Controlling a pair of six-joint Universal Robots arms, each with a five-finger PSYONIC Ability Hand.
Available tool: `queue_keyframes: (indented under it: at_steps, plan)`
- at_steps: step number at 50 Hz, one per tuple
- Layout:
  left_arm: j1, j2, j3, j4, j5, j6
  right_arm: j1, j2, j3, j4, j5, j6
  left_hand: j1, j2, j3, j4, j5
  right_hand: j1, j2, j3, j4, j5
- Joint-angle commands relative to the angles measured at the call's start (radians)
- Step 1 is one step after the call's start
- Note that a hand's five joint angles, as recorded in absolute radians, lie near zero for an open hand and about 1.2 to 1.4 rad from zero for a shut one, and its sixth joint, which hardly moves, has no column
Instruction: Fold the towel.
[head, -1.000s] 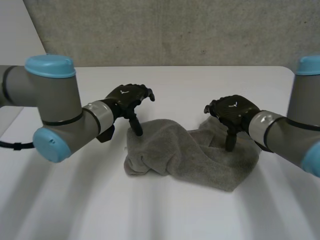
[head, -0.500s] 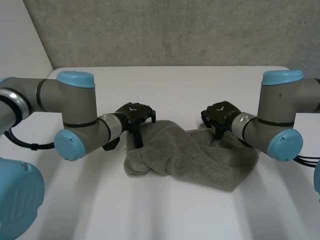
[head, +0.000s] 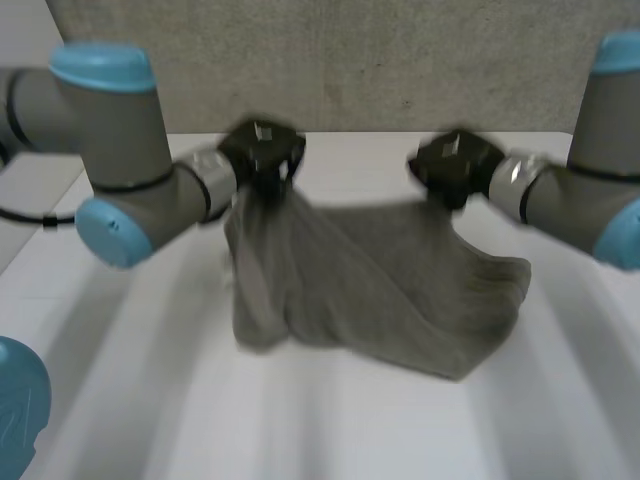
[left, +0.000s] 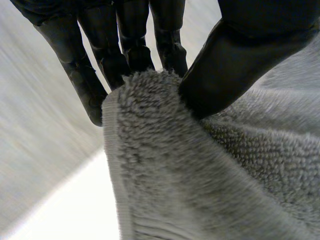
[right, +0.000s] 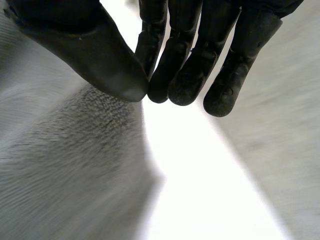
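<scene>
Head view: white table (head: 330, 440), nearest. Grey towel (head: 370, 290), lower folds heaped on the table, upper edge stretched in the air between two hands. Left hand (head: 262, 150), thumb and fingers clamped on one top corner. Right hand (head: 452, 160), fingertips pinching the other corner.

One grey towel (head: 370, 290). One white table (head: 400, 440). Two black hands: one left hand (head: 262, 152) and one right hand (head: 452, 165). Two grey arms: one left arm (head: 125, 130) and one right arm (head: 575, 195). Five light-blue caps (head: 100, 65) on the arms in the head view, three on the left side and two on the right side. One grey wall (head: 400, 50) at the back. In each wrist view, one hand and one bit of the same towel.
</scene>
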Motion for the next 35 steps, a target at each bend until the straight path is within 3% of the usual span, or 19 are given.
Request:
queue_keyframes:
  at_steps: [1,3,9,11,15,19,20,22,28,29,30,31,33,35]
  plan:
    - [0.008,0.045,0.198,0.2,-0.113,-0.007,-0.004,-0.055,-0.233,-0.321,0.219,0.281,0.108,0.099,0.084,0.047,0.092,0.067,0.074,0.07,0.06,0.051]
    - [0.011,0.161,0.157,0.302,-0.164,-0.048,-0.018,-0.156,-0.19,-0.459,0.237,0.395,0.108,0.099,0.084,0.047,0.092,0.067,0.074,0.07,0.06,0.051]
    - [0.062,0.3,-0.046,0.432,-0.156,-0.147,-0.047,-0.25,-0.047,-0.456,0.128,0.43,0.108,0.099,0.084,0.047,0.092,0.067,0.074,0.07,0.06,0.051]
    - [0.106,0.375,-0.202,0.487,-0.12,-0.2,-0.048,-0.284,0.077,-0.436,0.054,0.43,0.108,0.099,0.084,0.047,0.092,0.067,0.074,0.07,0.06,0.051]
    - [0.123,0.41,-0.367,0.499,-0.041,-0.217,-0.048,-0.32,0.222,-0.422,0.0,0.416,0.108,0.099,0.084,0.047,0.092,0.067,0.074,0.07,0.06,0.051]
    - [0.126,0.432,-0.639,0.501,0.104,-0.213,-0.051,-0.365,0.448,-0.421,-0.06,0.311,0.108,0.099,0.084,0.047,0.092,0.067,0.074,0.07,0.06,0.051]
    - [0.126,0.432,-0.64,0.501,0.104,-0.213,-0.051,-0.365,0.449,-0.421,-0.06,0.31,0.108,0.099,0.084,0.047,0.092,0.067,0.074,0.07,0.06,0.051]
    - [0.128,0.443,-0.812,0.508,0.17,-0.21,-0.051,-0.37,0.575,-0.415,-0.082,0.186,0.108,0.099,0.084,0.047,0.092,0.067,0.074,0.07,0.06,0.051]
    - [0.132,0.444,-1.016,0.522,0.221,-0.136,-0.054,-0.365,0.705,-0.418,-0.08,0.012,0.108,0.099,0.084,0.047,0.092,0.067,0.074,0.07,0.06,0.051]
    - [0.132,0.443,-1.064,0.522,0.226,-0.088,-0.053,-0.357,0.724,-0.413,-0.077,-0.024,0.108,0.099,0.084,0.047,0.092,-0.037,-0.03,-0.033,-0.043,-0.053]
    - [0.134,0.443,-1.107,0.522,0.226,-0.032,-0.051,-0.353,0.738,-0.407,-0.076,-0.053,0.108,0.099,0.084,0.047,0.092,-0.317,-0.31,-0.313,-0.323,-0.333]
    - [0.134,0.443,-1.108,0.522,0.226,-0.032,-0.051,-0.353,0.738,-0.407,-0.076,-0.054,0.108,0.099,0.084,0.047,0.092,-0.32,-0.312,-0.316,-0.326,-0.335]
    - [0.137,0.443,-1.147,0.516,0.227,0.025,-0.042,-0.334,0.743,-0.396,-0.066,-0.069,0.108,0.099,0.084,0.047,0.092,-0.893,-0.885,-0.889,-0.899,-0.908]
    - [0.151,0.444,-1.204,0.512,0.226,0.124,-0.041,-0.324,0.739,-0.389,-0.057,-0.069,0.108,0.099,0.084,0.047,0.092,-0.956,-0.949,-0.953,-0.962,-0.972]
